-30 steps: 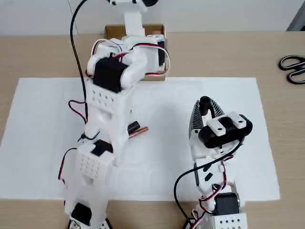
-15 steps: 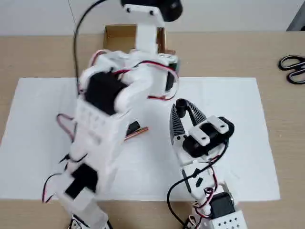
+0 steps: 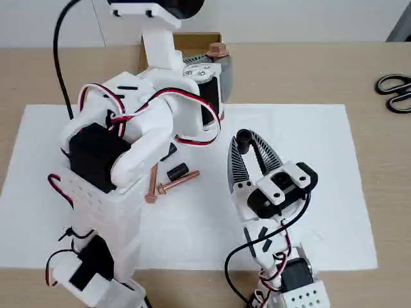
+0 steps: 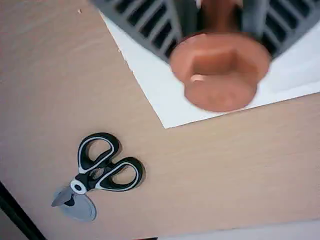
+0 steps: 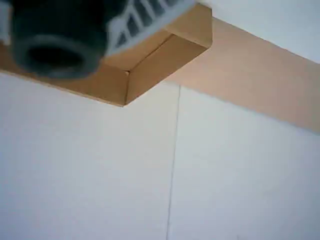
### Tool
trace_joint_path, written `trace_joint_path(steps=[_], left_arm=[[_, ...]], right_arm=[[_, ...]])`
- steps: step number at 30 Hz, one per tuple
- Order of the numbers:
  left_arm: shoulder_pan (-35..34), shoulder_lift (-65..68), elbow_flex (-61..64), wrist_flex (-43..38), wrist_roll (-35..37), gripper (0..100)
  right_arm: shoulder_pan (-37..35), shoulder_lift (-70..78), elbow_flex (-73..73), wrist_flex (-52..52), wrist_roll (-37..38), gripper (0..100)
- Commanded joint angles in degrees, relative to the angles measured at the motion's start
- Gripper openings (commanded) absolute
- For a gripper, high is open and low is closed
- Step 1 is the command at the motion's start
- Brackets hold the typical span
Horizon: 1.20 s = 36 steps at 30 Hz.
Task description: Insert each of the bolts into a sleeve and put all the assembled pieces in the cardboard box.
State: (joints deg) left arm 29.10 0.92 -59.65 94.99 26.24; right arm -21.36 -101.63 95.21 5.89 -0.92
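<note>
A wooden table (image 3: 302, 70) is being covered in the middle by a big white sheet (image 3: 308, 141). Two copper bolts (image 3: 178, 183) and a black sleeve (image 3: 177, 172) are being carried by the sheet, close together. A cardboard box (image 3: 196, 40) is being held up at the sheet's far edge. Scissors (image 3: 395, 92) are being held on the bare wood, well apart.

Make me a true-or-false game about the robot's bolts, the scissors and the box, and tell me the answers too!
1. The left gripper holds a copper bolt. True.
2. The scissors lie on the white paper. False: they lie on the bare table, off the paper.
3. The right gripper holds a black sleeve. True.
4. Nothing copper is left on the paper. False: two loose bolts lie there beside each other.
5. The cardboard box sits in the middle of the paper. False: it stands on the table past the paper's far edge.
</note>
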Motion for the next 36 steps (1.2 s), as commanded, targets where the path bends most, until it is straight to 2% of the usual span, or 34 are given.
trace_joint_path(steps=[1,9,12,21,23,31,36], left_arm=[[1.8,-5.2,0.0,3.4,-0.8,1],[2.7,-12.4,0.8,5.3,-1.3,1],[2.7,-15.1,4.1,5.3,-3.9,1],[2.7,-31.5,26.9,3.6,-11.2,1],[2.5,-34.7,32.7,-1.5,-10.6,1],[2.5,-43.3,60.1,-37.3,-10.2,1],[2.9,-47.7,77.6,-54.9,-10.1,1]], right_arm=[[-1.4,-0.3,-0.4,-0.9,-0.4,0.5],[-8.7,-0.3,1.3,-0.9,-0.4,0.5],[-10.0,-0.3,1.3,-0.9,-0.4,0.5],[-10.2,-0.3,1.3,-0.9,-0.4,0.5],[-10.2,-0.3,1.3,-0.9,-0.4,0.5],[-10.2,-0.2,1.3,-0.8,-0.4,0.5],[-10.0,-0.2,1.3,-0.8,-0.4,0.5]])
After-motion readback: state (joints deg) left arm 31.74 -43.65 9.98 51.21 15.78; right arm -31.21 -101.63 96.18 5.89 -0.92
